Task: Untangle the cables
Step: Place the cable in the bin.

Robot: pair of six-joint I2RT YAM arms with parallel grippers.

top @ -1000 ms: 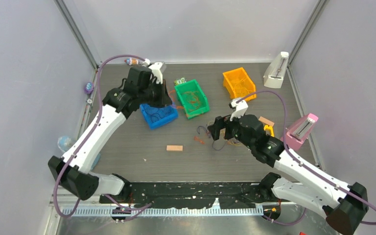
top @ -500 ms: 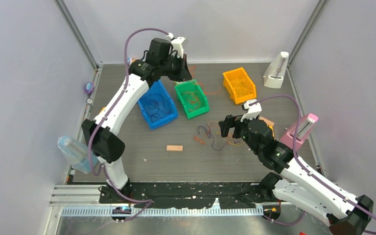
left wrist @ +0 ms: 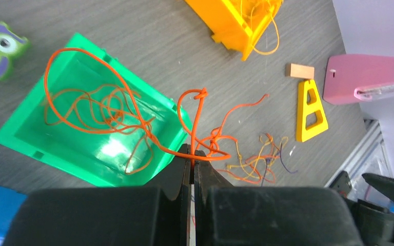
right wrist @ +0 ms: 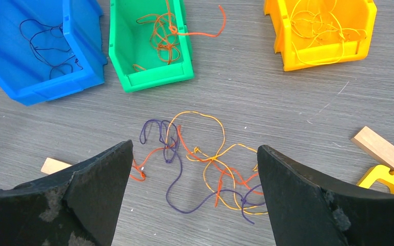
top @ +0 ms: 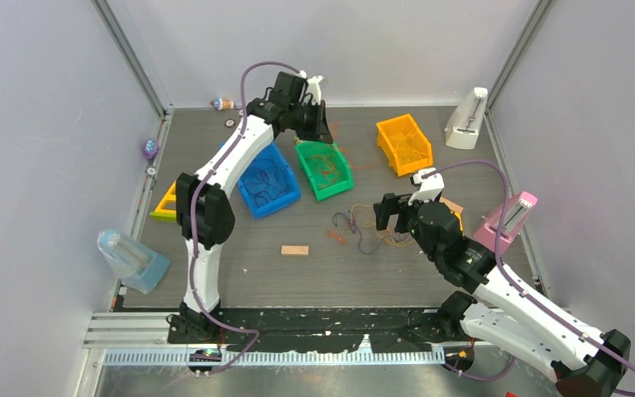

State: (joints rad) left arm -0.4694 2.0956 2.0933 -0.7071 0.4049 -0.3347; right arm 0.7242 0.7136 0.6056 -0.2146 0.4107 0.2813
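- Left wrist view: the left gripper [left wrist: 191, 154] is clenched on a single orange cable [left wrist: 199, 110], its jaws pinched tight on the strand just below where it kinks; the rest of the strand loops back into the green bin [left wrist: 41, 154], while one loose end trails out past the bin's rim
- Top external view: that arm reaches over the green bin, which sits near the middle of the far edge of the tabletop [top: 240, 265], between the blue bin [top: 269, 186] and the orange bin [top: 403, 142]
- Right wrist view: the right gripper [right wrist: 195, 151] hangs released, jaws spread wide and holding nothing; directly beneath it the tangle [right wrist: 210, 174] of orange, yellow and purple cables lies on the bare tabletop, slightly right of centre and near the middle; the fingers stand to either side of the strands and apart from them
- The step in hand looks like dropping the orange cable into the green bin; done well, the left gripper would come over the bin's middle and sink low before letting go, so the springy tail pools inside rather than flicking over the rim
- For the right gripper, a clean pick would likely mean one colour only, taken at an outer loop of the tangle and drawn away slowly, so its neighbours are not dragged along
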